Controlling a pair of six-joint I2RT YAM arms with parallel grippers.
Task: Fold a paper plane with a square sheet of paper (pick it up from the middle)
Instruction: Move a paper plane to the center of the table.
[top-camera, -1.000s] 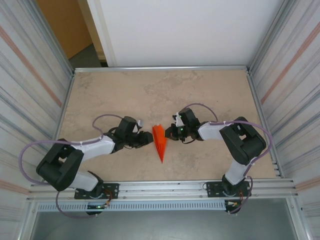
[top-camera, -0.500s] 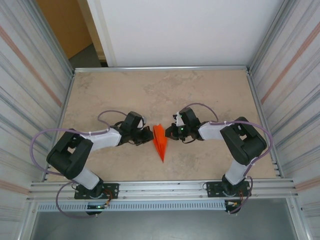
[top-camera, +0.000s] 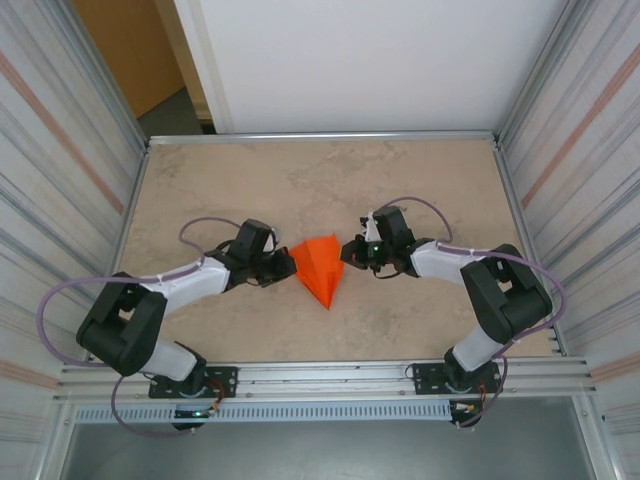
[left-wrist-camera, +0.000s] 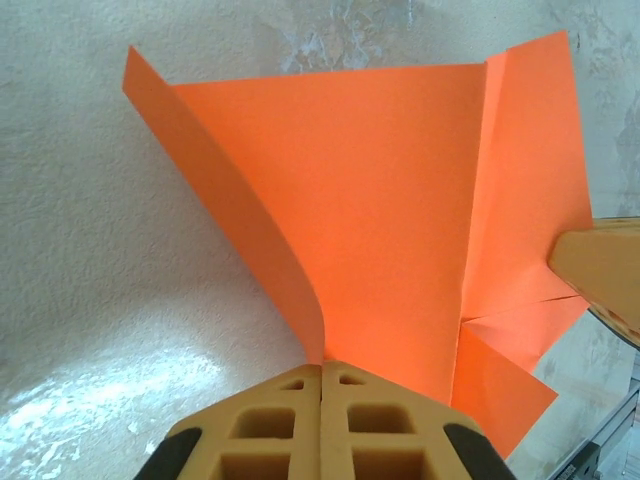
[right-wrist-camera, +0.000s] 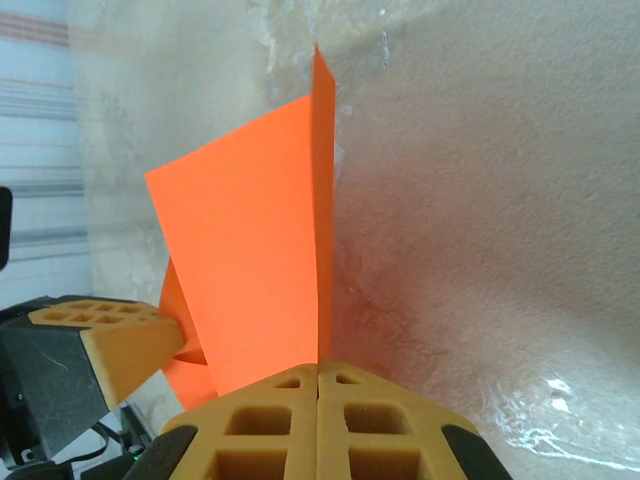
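Observation:
The square sheet of paper stands folded as an orange paper plane (top-camera: 320, 270), nose toward the near edge, in the middle of the table. Its two wings are spread apart between my grippers. My left gripper (top-camera: 290, 264) is shut on the left wing's edge; in the left wrist view the closed jaws (left-wrist-camera: 322, 366) pinch the curled orange flap (left-wrist-camera: 380, 200). My right gripper (top-camera: 346, 254) is shut on the right wing; in the right wrist view its jaws (right-wrist-camera: 318, 366) clamp the upright orange sheet (right-wrist-camera: 250, 260). The opposite fingers (right-wrist-camera: 110, 335) show beside the paper.
The beige stone-look table (top-camera: 330, 180) is fenced by corrugated side walls (top-camera: 60, 200) and a white back wall (top-camera: 380, 60). A metal rail (top-camera: 320, 375) carrying both arm bases runs along the near edge.
My left gripper has shut on the plane's left wing. Both grippers have drawn apart, the right one moving right, and the narrow dart has spread into a wider triangle.

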